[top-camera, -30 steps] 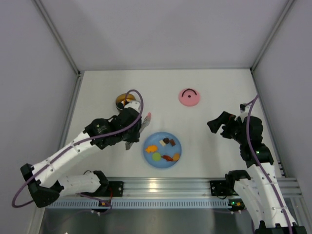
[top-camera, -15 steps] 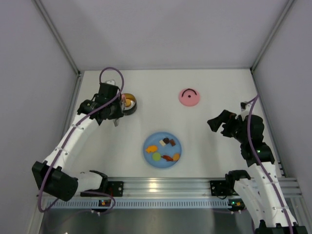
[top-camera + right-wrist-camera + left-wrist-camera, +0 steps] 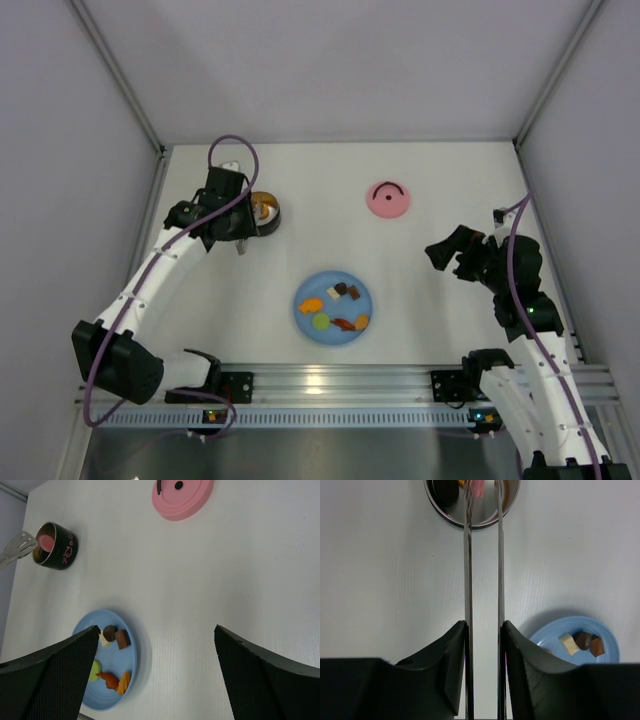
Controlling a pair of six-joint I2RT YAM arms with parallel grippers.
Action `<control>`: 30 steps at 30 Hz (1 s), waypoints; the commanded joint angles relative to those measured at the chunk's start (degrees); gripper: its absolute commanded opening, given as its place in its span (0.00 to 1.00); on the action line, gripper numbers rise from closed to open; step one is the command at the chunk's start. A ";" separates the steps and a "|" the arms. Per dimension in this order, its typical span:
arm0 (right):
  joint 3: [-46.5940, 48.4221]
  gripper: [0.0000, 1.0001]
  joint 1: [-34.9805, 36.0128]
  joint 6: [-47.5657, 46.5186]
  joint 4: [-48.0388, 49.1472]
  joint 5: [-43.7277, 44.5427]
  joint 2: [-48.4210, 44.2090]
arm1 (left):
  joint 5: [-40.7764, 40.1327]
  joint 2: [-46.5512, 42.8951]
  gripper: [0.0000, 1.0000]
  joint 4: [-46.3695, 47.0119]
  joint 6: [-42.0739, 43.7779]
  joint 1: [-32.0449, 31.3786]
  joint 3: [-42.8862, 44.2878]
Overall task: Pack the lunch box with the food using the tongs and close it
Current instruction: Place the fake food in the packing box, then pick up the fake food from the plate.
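Left wrist alone shows the tool (image 3: 484, 630) clamping the tongs' (image 3: 468, 570) arms.

The tabletop (image 3: 440, 300) is plain off-white. The lunch box (image 3: 56, 546) has a black outer wall with small pink and gold markings and a shiny steel inside. A pink piece (image 3: 44, 541) and a black piece (image 3: 445, 489) show in it. The lid (image 3: 182, 495) is pink with a dark handle. The tongs (image 3: 468, 580) are silver. The plate (image 3: 334, 276) is pale blue. On it are an orange piece (image 3: 310, 305) at 9 o'clock, a green piece (image 3: 320, 321) at 7, cream and browns at 1, and orange-red at 4. The left pincer (image 3: 483, 630) is black.
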 commanded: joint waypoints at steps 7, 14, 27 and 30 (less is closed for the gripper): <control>1.54 0.96 -0.85 -0.55 0.46 -0.22 -0.05 | 0.04 -1.00 0.45 3.17 1.19 0.52 0.83; 1.19 0.96 -0.94 -0.55 0.46 -0.13 -0.22 | 4.69 -2.58 0.42 2.90 2.33 0.52 1.53; 0.66 0.96 -0.85 0.07 0.99 -0.05 -0.22 | 6.91 -10.31 0.44 -4.73 1.03 -19.59 0.04; 0.66 0.96 -0.94 0.07 0.90 0.04 -0.31 | 2.69 -10.84 0.45 -5.97 -1.26 -26.53 -1.80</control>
